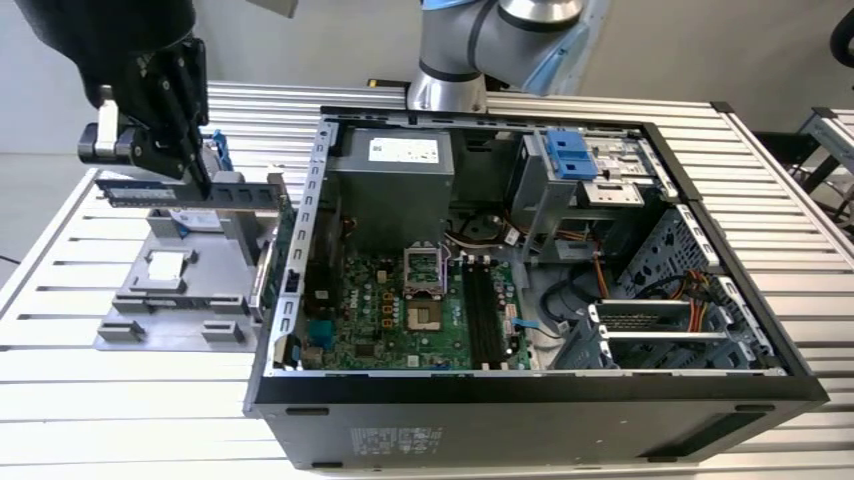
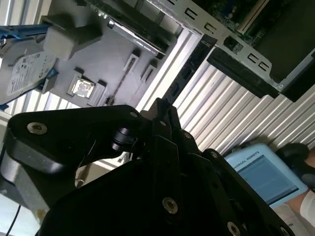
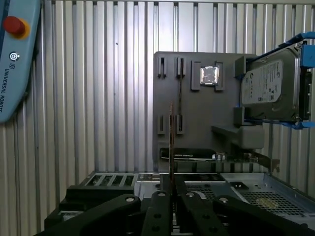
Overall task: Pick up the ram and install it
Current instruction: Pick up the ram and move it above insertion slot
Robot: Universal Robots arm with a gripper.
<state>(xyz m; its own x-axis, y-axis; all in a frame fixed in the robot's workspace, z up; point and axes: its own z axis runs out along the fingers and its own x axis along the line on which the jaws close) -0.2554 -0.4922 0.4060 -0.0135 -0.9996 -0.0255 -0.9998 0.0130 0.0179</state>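
Note:
My gripper (image 1: 198,180) hangs over the grey parts fixture (image 1: 174,300), at the exterior view's left, outside the open computer case (image 1: 534,385). In the first wrist view its fingers (image 3: 158,199) are shut on the ram (image 3: 171,147). There the ram shows edge-on as a thin stick reaching out over the fixture (image 3: 197,128). In the exterior view a bluish strip, the ram (image 1: 140,190), sticks out sideways from the fingertips. The black memory slots (image 1: 487,315) lie on the green motherboard (image 1: 380,320) inside the case, well to the exterior view's right of the gripper.
A hard drive in a blue bracket (image 3: 270,88) stands on the fixture, beside a small square chip (image 3: 209,75). The case wall (image 1: 296,250) stands between fixture and motherboard. A teach pendant (image 3: 15,54) lies on the slatted table (image 3: 98,98). The arm's base (image 1: 447,90) stands behind the case.

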